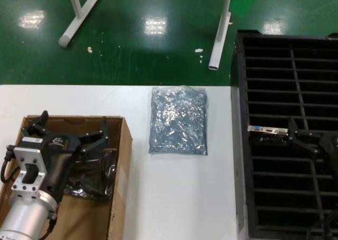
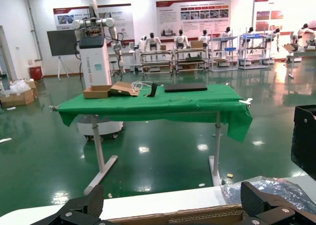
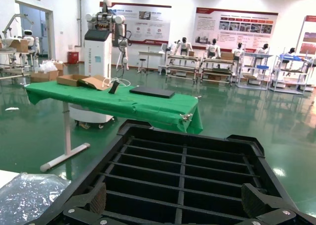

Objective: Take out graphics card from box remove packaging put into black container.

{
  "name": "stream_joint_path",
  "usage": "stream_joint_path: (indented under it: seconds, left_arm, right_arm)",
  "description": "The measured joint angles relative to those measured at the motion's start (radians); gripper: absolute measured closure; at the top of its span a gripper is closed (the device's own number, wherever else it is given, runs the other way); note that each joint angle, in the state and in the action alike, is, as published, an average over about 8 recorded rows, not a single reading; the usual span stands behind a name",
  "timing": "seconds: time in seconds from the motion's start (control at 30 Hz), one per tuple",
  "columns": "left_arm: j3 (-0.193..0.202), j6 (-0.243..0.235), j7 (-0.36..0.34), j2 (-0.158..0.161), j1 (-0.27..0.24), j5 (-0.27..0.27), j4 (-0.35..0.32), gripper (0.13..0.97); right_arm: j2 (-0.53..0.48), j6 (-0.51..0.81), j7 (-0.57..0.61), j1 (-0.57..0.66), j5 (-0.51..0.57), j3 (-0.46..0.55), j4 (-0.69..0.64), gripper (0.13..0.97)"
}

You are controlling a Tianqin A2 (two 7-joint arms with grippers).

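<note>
The brown box [image 1: 120, 161] sits at the table's near left, its rim [image 2: 173, 217] showing in the left wrist view. My left gripper [image 1: 74, 125] hovers open over the box's far end, empty [image 2: 173, 209]. The crinkled grey-blue packaging [image 1: 178, 120] lies flat mid-table, its corner [image 2: 276, 188] visible beyond the box. In the black container [image 1: 274, 66] on the right, the graphics card [image 1: 268, 130] stands in a slot, silver bracket and blue port showing. My right gripper [image 1: 297, 136] sits just right of the bracket, open over the slats [image 3: 176, 205], holding nothing.
Dark shiny plastic [image 1: 92, 176] lies in the box under my left gripper. White stand legs [image 1: 79, 16] [image 1: 219, 39] rest on the green floor beyond the table's far edge. The container wall [image 1: 238, 161] borders the table's right side.
</note>
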State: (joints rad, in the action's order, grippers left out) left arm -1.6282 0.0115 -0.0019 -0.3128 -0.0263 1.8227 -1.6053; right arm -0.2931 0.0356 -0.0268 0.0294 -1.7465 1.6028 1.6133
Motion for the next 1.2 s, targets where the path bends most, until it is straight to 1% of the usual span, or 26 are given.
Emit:
stream_joint_path:
  seconds: [1.2]
  left_arm:
    - [0.000,0.000,0.000,0.000,0.000,0.000,0.000,0.132]
  right_arm:
    - [0.000,0.000,0.000,0.000,0.000,0.000,0.000,0.129]
